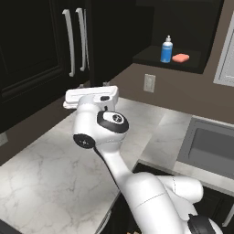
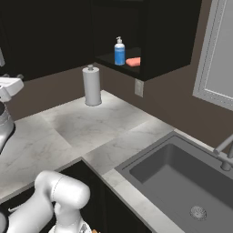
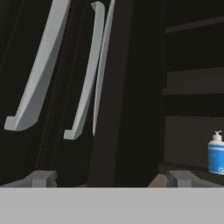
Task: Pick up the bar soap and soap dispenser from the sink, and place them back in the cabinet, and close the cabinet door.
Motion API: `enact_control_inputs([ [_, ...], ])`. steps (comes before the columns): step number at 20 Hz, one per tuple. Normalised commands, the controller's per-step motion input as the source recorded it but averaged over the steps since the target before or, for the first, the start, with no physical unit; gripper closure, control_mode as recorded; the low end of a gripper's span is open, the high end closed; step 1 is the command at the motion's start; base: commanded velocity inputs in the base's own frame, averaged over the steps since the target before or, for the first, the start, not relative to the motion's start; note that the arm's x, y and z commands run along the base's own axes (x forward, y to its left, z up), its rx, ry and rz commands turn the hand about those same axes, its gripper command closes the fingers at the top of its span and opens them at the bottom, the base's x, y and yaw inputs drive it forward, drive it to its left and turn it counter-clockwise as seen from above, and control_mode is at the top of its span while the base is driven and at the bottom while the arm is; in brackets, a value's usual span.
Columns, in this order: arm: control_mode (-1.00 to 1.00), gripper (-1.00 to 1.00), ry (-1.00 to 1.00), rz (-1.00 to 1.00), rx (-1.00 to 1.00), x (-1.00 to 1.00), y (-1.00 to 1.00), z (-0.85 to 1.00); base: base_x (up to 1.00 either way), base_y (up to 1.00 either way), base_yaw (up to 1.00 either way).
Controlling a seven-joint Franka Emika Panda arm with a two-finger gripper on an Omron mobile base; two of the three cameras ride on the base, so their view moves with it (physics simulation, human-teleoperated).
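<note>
- Door: dark black-brown panelled cabinet door [image 3: 111, 87], stiff, hinged, edge-on; we'd push its face beside long silver bar handle [image 3: 85, 78].
- Two-finger gripper [image 3: 109, 178] spread wide, empty.

Open cabinet [image 2: 150, 68] shelf carries soap dispenser [image 2: 119, 51] upright w/ bar soap [image 2: 133, 62] just beside it, while marble worktop [image 2: 95, 125] below bears paper towel roll [image 2: 92, 86], standing near back wall.
</note>
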Motion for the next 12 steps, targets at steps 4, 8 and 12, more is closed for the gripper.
enact_control_inputs([
  [4,-1.0,-1.0,0.0,0.0,0.0,0.16,-0.05,0.0,0.0,0.0,0.0],
  [8,-1.0,-1.0,0.0,0.0,0.0,0.17,-0.03,0.0,0.0,0.0,0.0],
  [12,-1.0,-1.0,0.0,0.0,0.0,0.14,-0.01,0.0,0.0,0.0,0.0],
])
